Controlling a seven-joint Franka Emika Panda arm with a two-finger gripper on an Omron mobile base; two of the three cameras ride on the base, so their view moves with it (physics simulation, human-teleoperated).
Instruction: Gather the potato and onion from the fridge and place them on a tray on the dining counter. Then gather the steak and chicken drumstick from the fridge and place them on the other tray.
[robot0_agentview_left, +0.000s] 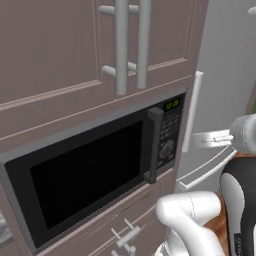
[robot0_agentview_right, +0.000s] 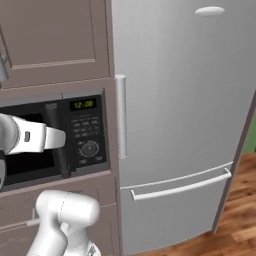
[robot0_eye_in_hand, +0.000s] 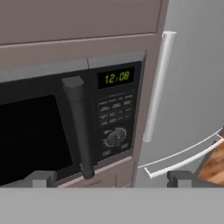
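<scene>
Presently: end effector (robot0_eye_in_hand: 112, 178), fingertips spread wide, holding nothing, facing the cabinet front. Fridge (robot0_agentview_right: 185, 115), brushed silver, door closed, at 3 o'clock of the black microwave (robot0_eye_in_hand: 65, 127); its pale vertical bar handle (robot0_eye_in_hand: 156, 85) just beside the microwave's keypad; lower drawer handle (robot0_agentview_right: 180, 187) horizontal at 5 o'clock.

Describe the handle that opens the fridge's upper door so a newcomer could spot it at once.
Start at the tall silver-grey fridge, right of the brown cabinet holding the black microwave. Along the fridge's left edge, right beside the microwave's keypad, runs a long pale vertical bar handle. The drawer handle lower down lies horizontal, and the microwave's own handle is dark.
</scene>
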